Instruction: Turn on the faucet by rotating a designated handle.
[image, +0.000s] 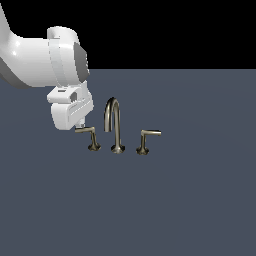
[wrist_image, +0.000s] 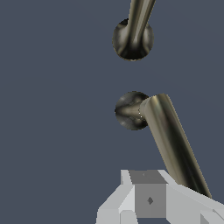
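In the exterior view the arm (image: 35, 60) runs off the frame's left edge, and its white wrist covers the pincer (image: 80, 128); whether its jaws are apart cannot be told. In the wrist view the handle (wrist_image: 170, 140) is partly covered by a finger (wrist_image: 144, 197), and the spout (wrist_image: 138, 22) is cut off.

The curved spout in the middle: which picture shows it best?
The exterior view. There the spout stands whole, its tall arch rising between the two lever handles, with the pincer at the handle on that view's left. The wrist view catches only the spout's round base and a short stretch of tube.
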